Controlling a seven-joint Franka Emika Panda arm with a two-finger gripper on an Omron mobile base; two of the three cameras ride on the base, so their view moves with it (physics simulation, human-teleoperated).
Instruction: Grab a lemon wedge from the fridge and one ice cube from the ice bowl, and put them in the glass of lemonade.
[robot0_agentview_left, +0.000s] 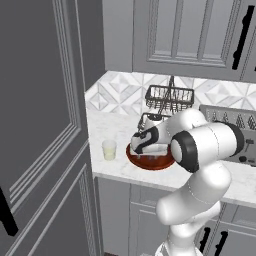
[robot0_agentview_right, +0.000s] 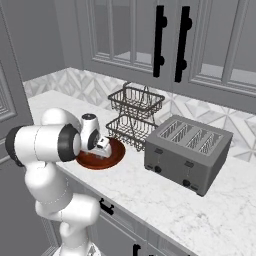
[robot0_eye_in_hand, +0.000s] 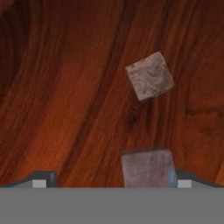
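My gripper (robot0_eye_in_hand: 113, 178) stands open, low inside the reddish-brown wooden ice bowl (robot0_eye_in_hand: 65, 100). One ice cube (robot0_eye_in_hand: 148, 168) lies between the fingertips, closer to the right one, and a second ice cube (robot0_eye_in_hand: 149, 76) rests farther ahead on the bowl floor. From the base views the hand (robot0_agentview_left: 146, 141) hangs over the ice bowl (robot0_agentview_left: 136, 159), pointing down into it, with the gripper (robot0_agentview_right: 104, 149) fingers below the bowl's rim (robot0_agentview_right: 119, 150). The glass of lemonade (robot0_agentview_left: 109, 149) stands on the counter just left of the bowl. The lemon wedge and the fridge are out of view.
A dark two-tier wire basket (robot0_agentview_right: 134, 114) stands right behind the bowl. A grey toaster (robot0_agentview_right: 187, 152) sits to the right on the marble counter (robot0_agentview_right: 165, 200). A tall dark panelled unit (robot0_agentview_left: 40, 125) walls off the left, and wall cabinets (robot0_agentview_right: 165, 45) hang overhead.
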